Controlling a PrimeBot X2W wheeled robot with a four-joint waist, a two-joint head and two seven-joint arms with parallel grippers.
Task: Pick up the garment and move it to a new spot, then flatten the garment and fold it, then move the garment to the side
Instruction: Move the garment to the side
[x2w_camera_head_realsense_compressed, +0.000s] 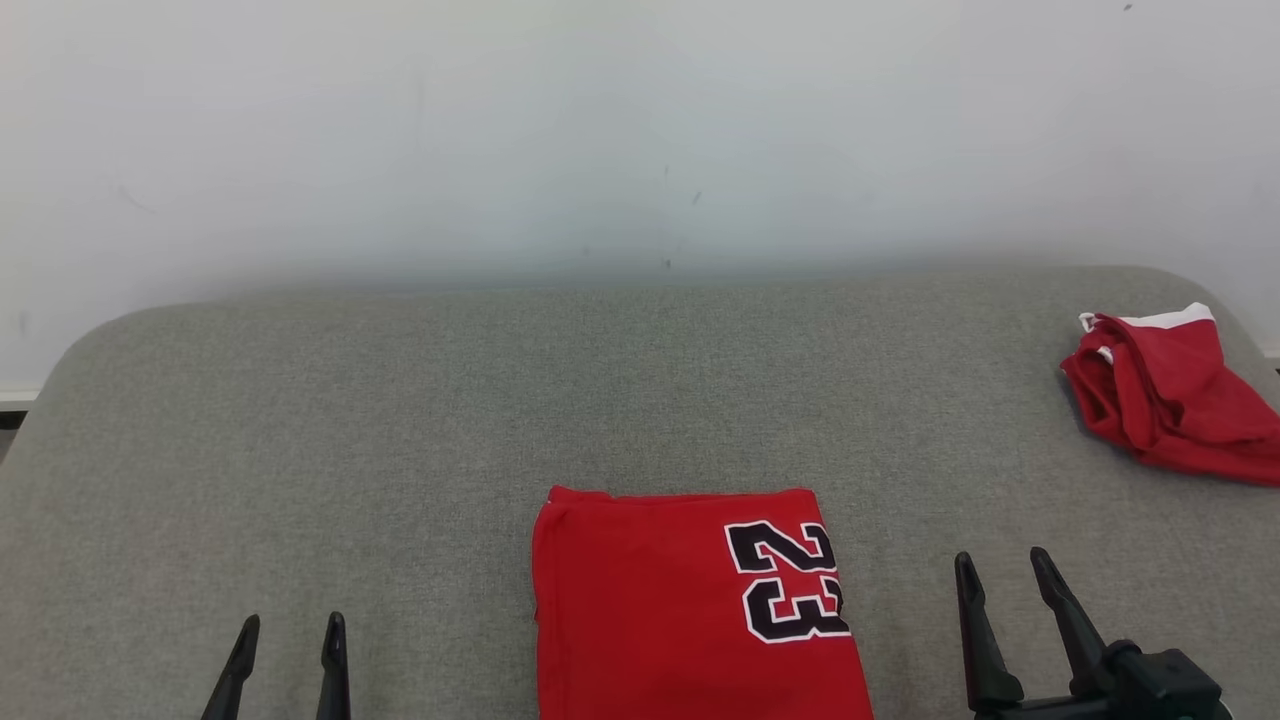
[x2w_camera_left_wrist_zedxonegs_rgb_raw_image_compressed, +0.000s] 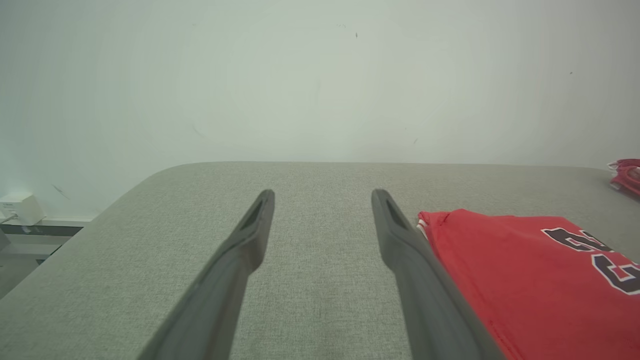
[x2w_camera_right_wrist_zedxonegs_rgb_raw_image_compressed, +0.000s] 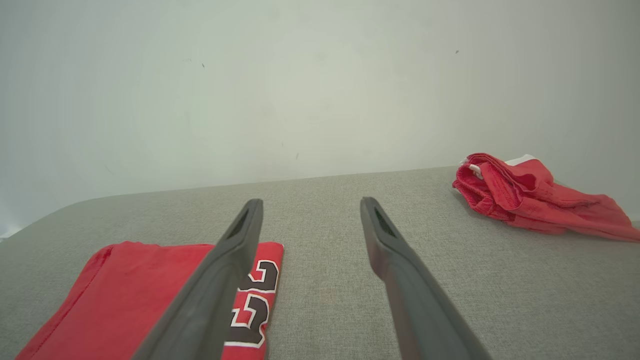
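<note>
Garment (x2w_camera_head_realsense_compressed: 650, 610), a red jersey folded into a neat rectangle, lies flat on the grey padded surface (x2w_camera_head_realsense_compressed: 400, 420) at the bottom middle of the head view. A black "23" (x2w_camera_head_realsense_compressed: 790, 580) with a white outline sits at its right side, turned sideways. The bottom edge of the view cuts off the near end of the garment. The left gripper (x2w_camera_head_realsense_compressed: 292, 625) shows at the lower left and the right gripper (x2w_camera_head_realsense_compressed: 1002, 560) at the lower right. Both have their fingers spread, hold nothing, and stand apart from the cloth on either side of it. A crumpled red garment (x2w_camera_head_realsense_compressed: 1165, 400) with white trim lies far to the right, partly cut off by the frame.

In the left wrist view, the left gripper (x2w_camera_left_wrist_zedxonegs_rgb_raw_image_compressed: 322, 195) is spread wide over bare fabric. The folded garment (x2w_camera_left_wrist_zedxonegs_rgb_raw_image_compressed: 525, 270) lies just beside the finger nearest it, which covers part of the garment's near edge. The number runs off the frame there. Only a sliver of the crumpled red garment (x2w_camera_left_wrist_zedxonegs_rgb_raw_image_compressed: 627, 175) shows at the edge.

In the right wrist view, the right gripper (x2w_camera_right_wrist_zedxonegs_rgb_raw_image_compressed: 310, 202) is also wide open and empty. One finger crosses in front of the folded garment (x2w_camera_right_wrist_zedxonegs_rgb_raw_image_compressed: 125, 295) and hides part of the number. The crumpled red garment (x2w_camera_right_wrist_zedxonegs_rgb_raw_image_compressed: 530, 200) lies well apart, close to the wall; its shape is hard to read.
</note>
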